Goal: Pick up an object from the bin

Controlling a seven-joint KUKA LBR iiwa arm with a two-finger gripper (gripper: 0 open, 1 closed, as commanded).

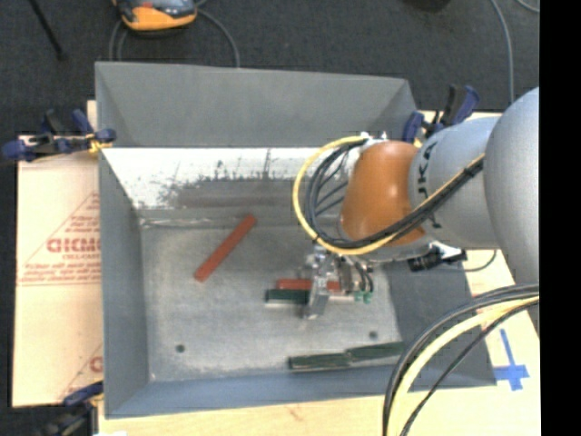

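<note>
My gripper is low over the bin floor, right of the middle, under the orange cover on the wrist. Right beside it on the left lies a short dark green bar, flat on the floor, with a small red piece along its upper edge. Both reach in under the gripper, and the red piece shows again on its right side. A small green bit shows at the gripper's right side.
A long red stick lies slanted in the left-middle of the bin. Two shorter dark green sticks lie end to end along the near wall at the lower right. The arm and its cables cover the bin's right part.
</note>
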